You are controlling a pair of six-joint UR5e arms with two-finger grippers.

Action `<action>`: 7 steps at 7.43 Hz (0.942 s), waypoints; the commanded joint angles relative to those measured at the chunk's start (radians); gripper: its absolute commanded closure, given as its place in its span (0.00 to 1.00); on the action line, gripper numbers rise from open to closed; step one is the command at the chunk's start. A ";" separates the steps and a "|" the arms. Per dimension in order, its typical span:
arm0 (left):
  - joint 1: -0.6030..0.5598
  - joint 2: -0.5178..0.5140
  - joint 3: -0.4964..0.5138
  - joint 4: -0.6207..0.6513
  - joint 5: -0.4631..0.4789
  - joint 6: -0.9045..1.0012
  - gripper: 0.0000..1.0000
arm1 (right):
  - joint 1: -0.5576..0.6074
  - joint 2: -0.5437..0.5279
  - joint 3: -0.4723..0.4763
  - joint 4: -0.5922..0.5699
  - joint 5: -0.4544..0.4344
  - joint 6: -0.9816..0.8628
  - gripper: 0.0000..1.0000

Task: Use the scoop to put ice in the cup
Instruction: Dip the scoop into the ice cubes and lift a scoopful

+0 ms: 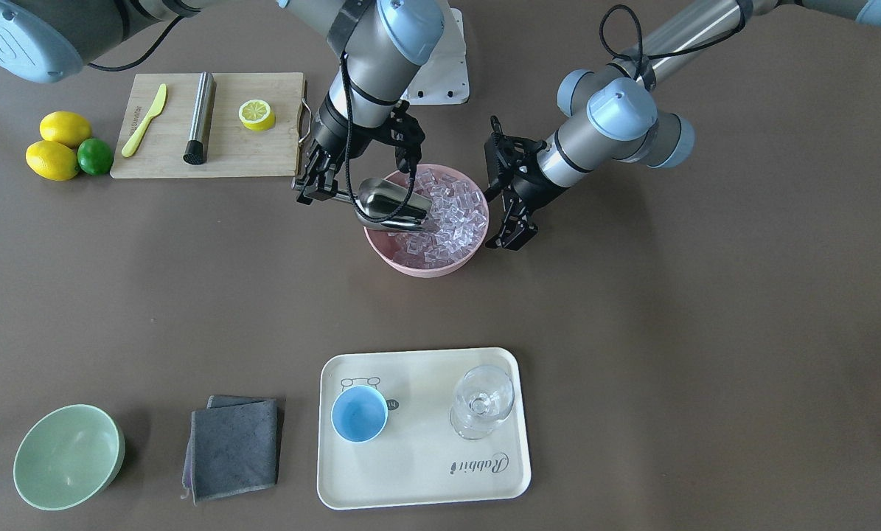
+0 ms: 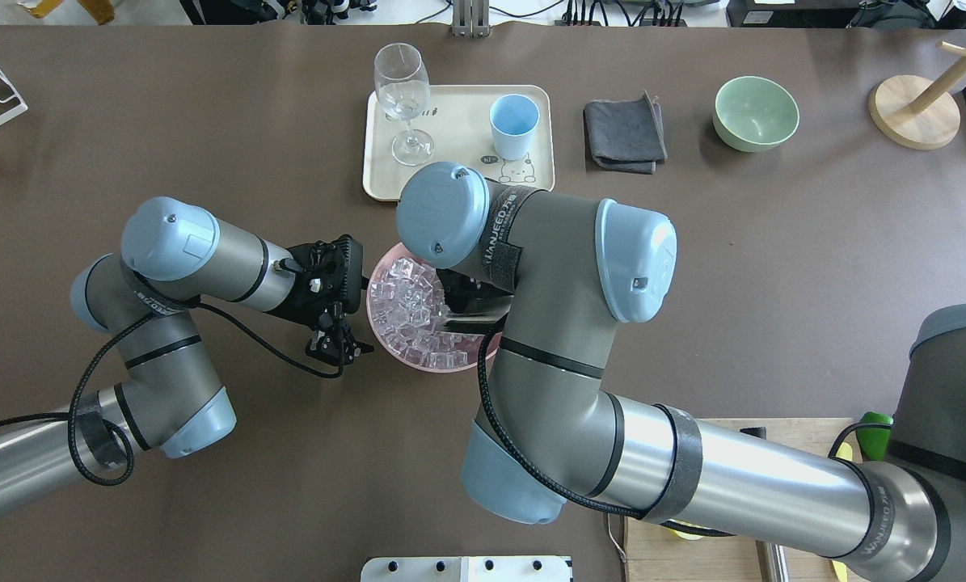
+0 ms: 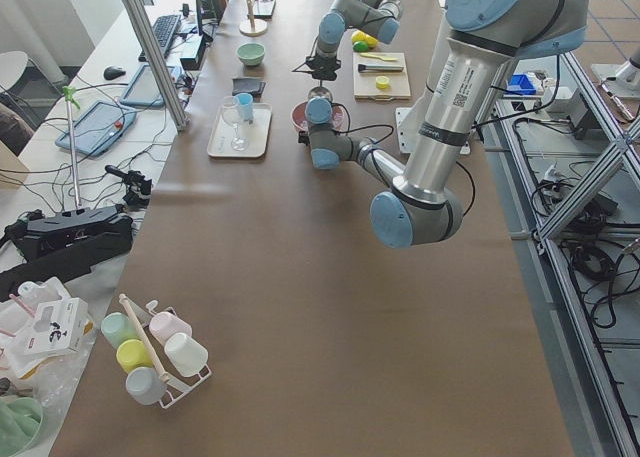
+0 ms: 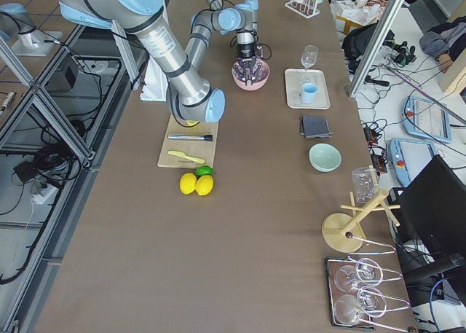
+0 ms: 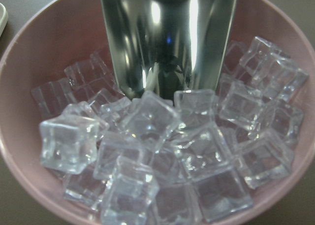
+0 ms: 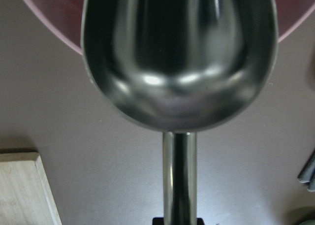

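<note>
The cream tray (image 1: 411,479) bears the script word "Rabbit" near one edge. A black strap (image 2: 500,234) around the right arm (image 2: 567,323) reads roughly "TIANJEED". The cutting board (image 1: 263,151) has a stamp too small to read.

Silver-grey arm tubes (image 2: 757,477), pale-blue joint caps (image 2: 636,250), looped black cables (image 2: 480,384), black straps (image 2: 681,461)

- The scoop (image 1: 392,203) is shiny metal, smooth like a mirror;
- the ice (image 1: 451,221) is clear and glossy;
- the pink bowl (image 1: 425,267) is smooth and a bit dull;
- the cutting board (image 1: 248,151) is pale wood;
- the cloth (image 1: 234,446) is grey, soft-looking fabric;
- the stemmed glass (image 1: 482,402) is clear and shiny;
- the table (image 1: 632,332) is brown and matt.
</note>
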 commanded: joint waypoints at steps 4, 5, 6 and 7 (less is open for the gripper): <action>-0.021 0.023 -0.003 -0.024 -0.010 0.005 0.01 | 0.000 -0.061 -0.010 0.164 0.002 0.004 1.00; -0.023 0.037 -0.003 -0.045 -0.014 0.005 0.01 | 0.000 -0.068 -0.018 0.193 0.007 0.013 1.00; -0.023 0.040 -0.003 -0.046 -0.019 0.005 0.01 | 0.000 -0.074 -0.019 0.210 0.010 0.021 1.00; -0.024 0.040 -0.003 -0.044 -0.019 0.005 0.01 | 0.000 -0.079 -0.019 0.220 0.011 0.021 1.00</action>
